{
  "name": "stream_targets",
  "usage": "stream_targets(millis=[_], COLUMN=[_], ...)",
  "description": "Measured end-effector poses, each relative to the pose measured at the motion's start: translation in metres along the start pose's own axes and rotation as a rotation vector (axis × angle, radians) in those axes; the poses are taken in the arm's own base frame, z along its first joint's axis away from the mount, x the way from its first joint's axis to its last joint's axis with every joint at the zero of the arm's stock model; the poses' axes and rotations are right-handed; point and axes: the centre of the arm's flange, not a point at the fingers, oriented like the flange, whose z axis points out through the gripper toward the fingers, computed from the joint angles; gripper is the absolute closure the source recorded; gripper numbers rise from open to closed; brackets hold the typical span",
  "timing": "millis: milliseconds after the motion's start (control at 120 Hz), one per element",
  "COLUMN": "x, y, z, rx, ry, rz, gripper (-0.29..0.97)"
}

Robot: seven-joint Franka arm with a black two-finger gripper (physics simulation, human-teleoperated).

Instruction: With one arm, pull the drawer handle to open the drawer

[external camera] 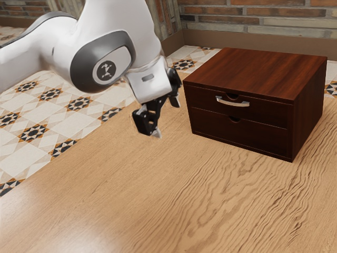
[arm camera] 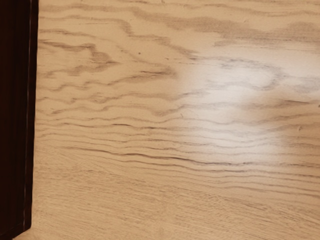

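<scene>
Drawer handle (external camera: 232,101) sits well apart from the spread, empty tool (external camera: 149,130), which should approach level and close squarely around the bar.

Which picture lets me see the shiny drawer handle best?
The exterior view: the silver handle shows whole, curved across the front of the upper drawer. The wrist view looks down at the wooden tabletop and catches just the dark edge of the cabinet.

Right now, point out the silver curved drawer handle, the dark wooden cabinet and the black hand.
silver curved drawer handle (external camera: 232,101), exterior view, bar's middle.
dark wooden cabinet (external camera: 260,71), exterior view, its top panel.
black hand (external camera: 149,129), exterior view, its lower end.
</scene>
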Motion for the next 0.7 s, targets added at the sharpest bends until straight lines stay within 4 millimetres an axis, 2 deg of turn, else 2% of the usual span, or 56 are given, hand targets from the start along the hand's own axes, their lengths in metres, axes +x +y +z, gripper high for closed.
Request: stream_targets(millis=[117, 192, 292, 450, 517, 700], x=[0.014, 0.016, 0.003, 0.001, 0.003, 0.005], y=[-0.02, -0.033, -0.051, -0.063, -0.066, -0.091], z=[-0.003, 0.013, 0.036, 0.053, 0.057, 0.073], rx=[0.093, 0.11, 0.119, 0.136, 0.145, 0.184], ry=[0.071, 0.09, 0.122, 0.158, 0.163, 0.153], rz=[0.047, 0.05, 0.017, 0.012, 0.019, 0.037], gripper=[0.0, 0.0, 0.0, 0.0, 0.07, 0.3])
